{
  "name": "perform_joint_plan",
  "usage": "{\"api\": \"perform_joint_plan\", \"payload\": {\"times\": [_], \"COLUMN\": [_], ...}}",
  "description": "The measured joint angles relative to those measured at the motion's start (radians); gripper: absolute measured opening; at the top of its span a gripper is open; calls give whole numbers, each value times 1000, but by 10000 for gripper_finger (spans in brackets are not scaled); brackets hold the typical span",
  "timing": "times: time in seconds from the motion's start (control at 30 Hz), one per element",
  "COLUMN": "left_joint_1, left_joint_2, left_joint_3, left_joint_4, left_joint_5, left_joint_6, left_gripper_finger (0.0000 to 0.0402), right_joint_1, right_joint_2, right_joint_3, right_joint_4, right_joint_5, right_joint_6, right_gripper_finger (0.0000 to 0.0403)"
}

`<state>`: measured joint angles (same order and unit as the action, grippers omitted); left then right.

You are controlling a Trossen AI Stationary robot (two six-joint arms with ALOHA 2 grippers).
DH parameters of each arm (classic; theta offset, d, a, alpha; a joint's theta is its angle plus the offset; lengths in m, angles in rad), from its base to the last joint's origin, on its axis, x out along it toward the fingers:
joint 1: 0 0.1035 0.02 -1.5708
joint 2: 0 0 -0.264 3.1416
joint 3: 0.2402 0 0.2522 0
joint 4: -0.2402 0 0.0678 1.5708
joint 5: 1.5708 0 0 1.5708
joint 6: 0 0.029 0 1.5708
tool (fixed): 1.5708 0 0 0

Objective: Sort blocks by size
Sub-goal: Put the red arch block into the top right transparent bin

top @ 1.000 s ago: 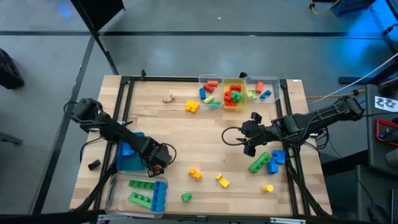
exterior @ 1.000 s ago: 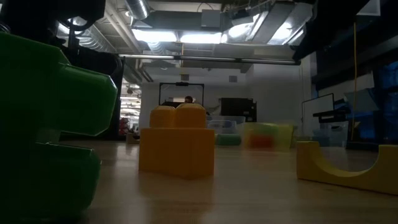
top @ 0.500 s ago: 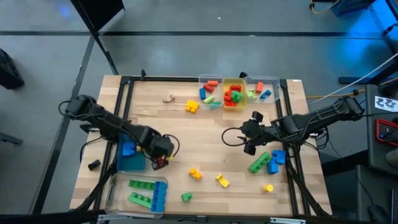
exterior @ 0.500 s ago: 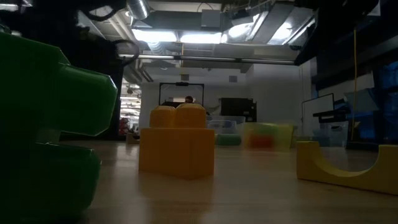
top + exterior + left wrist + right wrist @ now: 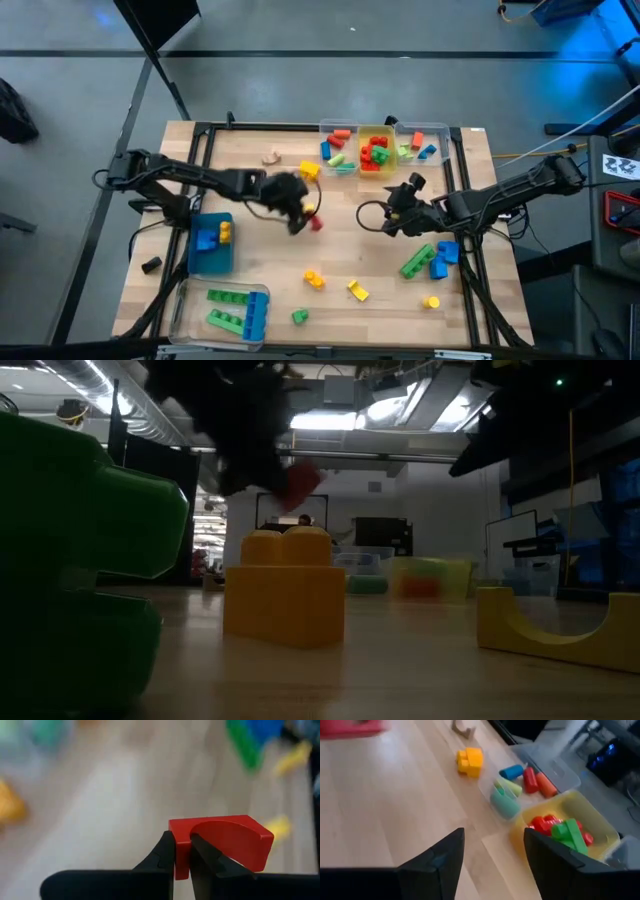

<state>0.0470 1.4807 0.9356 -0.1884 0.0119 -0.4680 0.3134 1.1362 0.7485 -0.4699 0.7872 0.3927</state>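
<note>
— How far along would you say they are with the blocks?

— Partway, I'd judge. The clear bins at the far edge (image 5: 383, 131) already hold a mix of blue, red, green and orange pieces, the blue bin (image 5: 196, 262) on the left has a blue and a yellow one, and the clear tray (image 5: 180, 312) at the near left holds green bars and a blue one.

— And what's loose on the table?

— Quite a bit. A yellow block (image 5: 308, 171) near the far bins, another yellow block (image 5: 314, 279), a yellow arch piece (image 5: 357, 291), a small green block (image 5: 299, 316) and a small yellow one (image 5: 431, 301) toward the near edge. Then there's a green bar (image 5: 415, 262) with blue blocks (image 5: 443, 257) beside it, over by the right arm.

— What's the left arm doing?

— The left gripper (image 5: 300, 212) is out over the middle of the table, its fingers pinching the edge of a red arch block (image 5: 220, 841). The block is off the wood, in the air.

— The right one?

— The right gripper (image 5: 403, 215) hangs over the table right of centre, fingers spread, holding nothing. It is moving and turning.

— So most of it left?

— At least seven loose pieces plus the red one in hand, by my count.
</note>
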Motion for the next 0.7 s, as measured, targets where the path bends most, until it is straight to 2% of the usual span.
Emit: {"api": "perform_joint_plan", "payload": {"times": [0.1,0.23,0.47,0.53,0.7], "left_joint_1": [65,132,172,171,155], "left_joint_2": [-1,-2,-2,-2,-2], "left_joint_3": [0,0,0,0,0], "left_joint_4": [121,189,278,303,352], "left_joint_5": [1,1,3,3,-3], "left_joint_6": [-49,-119,-178,-188,-203], "left_gripper_finger": [19,21,19,22,18], "right_joint_1": [0,0,-2,-10,-70], "right_joint_2": [4,39,162,190,229], "right_joint_3": [-5,-6,-5,-4,-4], "right_joint_4": [98,327,730,810,879], "right_joint_5": [-3,-8,-5,-2,-31], "right_joint_6": [-120,-339,-877,-945,-955], "right_gripper_finger": [207,207,207,207,207]}}
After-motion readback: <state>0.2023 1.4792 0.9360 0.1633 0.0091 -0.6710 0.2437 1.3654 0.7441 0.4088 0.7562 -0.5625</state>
